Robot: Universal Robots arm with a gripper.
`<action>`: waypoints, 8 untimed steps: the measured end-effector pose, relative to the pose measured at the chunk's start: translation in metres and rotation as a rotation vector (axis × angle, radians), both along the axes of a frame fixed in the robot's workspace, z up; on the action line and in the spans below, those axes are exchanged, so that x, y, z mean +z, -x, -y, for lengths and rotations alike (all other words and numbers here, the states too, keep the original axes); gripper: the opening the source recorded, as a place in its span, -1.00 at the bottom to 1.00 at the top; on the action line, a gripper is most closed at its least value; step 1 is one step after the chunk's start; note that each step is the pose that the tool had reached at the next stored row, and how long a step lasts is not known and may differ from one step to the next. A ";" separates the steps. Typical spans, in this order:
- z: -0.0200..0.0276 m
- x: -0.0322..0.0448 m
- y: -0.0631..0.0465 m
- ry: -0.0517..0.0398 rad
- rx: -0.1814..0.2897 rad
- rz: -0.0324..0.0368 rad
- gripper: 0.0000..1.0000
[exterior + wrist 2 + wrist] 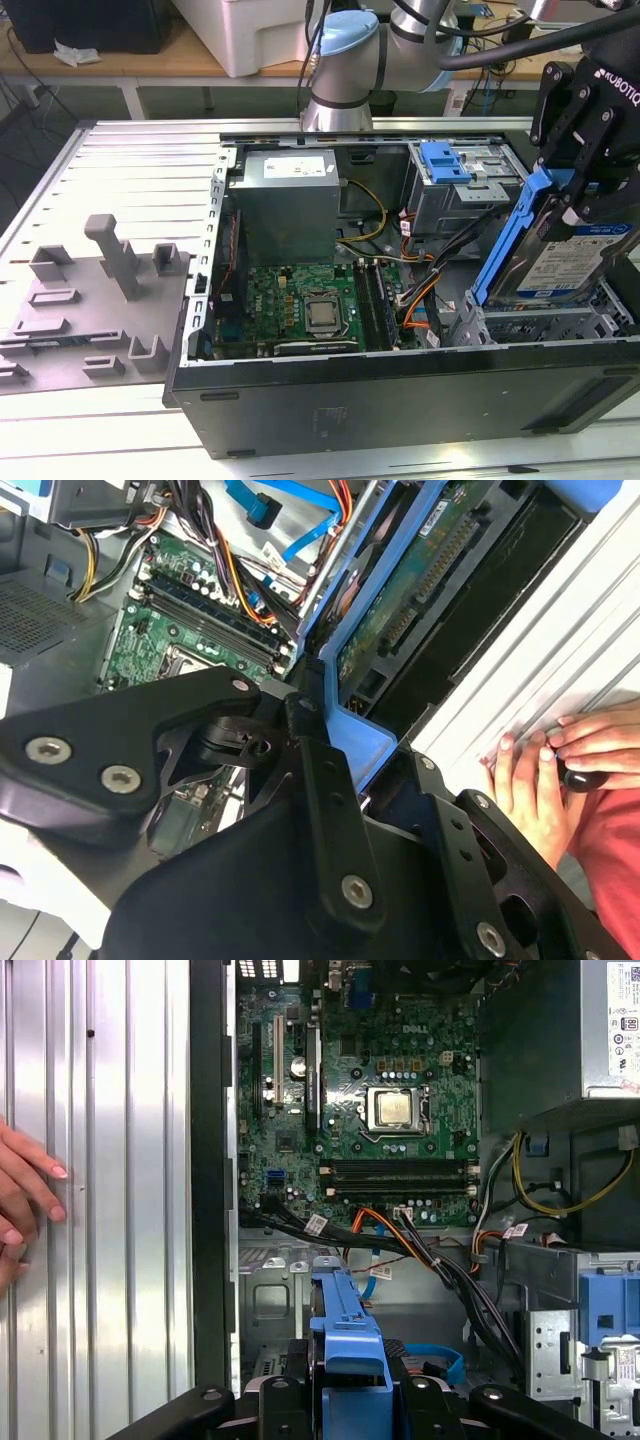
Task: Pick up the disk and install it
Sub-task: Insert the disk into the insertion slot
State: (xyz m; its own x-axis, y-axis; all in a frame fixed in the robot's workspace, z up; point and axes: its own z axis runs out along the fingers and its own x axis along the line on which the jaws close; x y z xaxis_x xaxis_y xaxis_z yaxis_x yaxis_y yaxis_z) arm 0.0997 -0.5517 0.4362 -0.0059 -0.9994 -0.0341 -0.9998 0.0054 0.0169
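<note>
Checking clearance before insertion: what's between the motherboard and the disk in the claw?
In the exterior view, a bundle of black and orange cables runs between the motherboard and the disk, which the claw holds tilted.

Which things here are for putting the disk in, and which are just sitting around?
For the job:
- the disk, tilted over the open computer case
- the end effector, clamped on the disk's blue bracket

Just sitting around:
- grey moulded tray beside the case
- power-supply box
- motherboard
- a person's hand beside the case
</note>
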 end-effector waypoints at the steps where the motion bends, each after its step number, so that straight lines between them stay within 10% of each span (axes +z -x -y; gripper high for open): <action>1: 0.0001 -0.0010 0.000 -0.0013 0.000 0.0001 -0.26; 8: 0.0003 -0.0008 0.000 -0.0002 0.000 0.0000 -0.26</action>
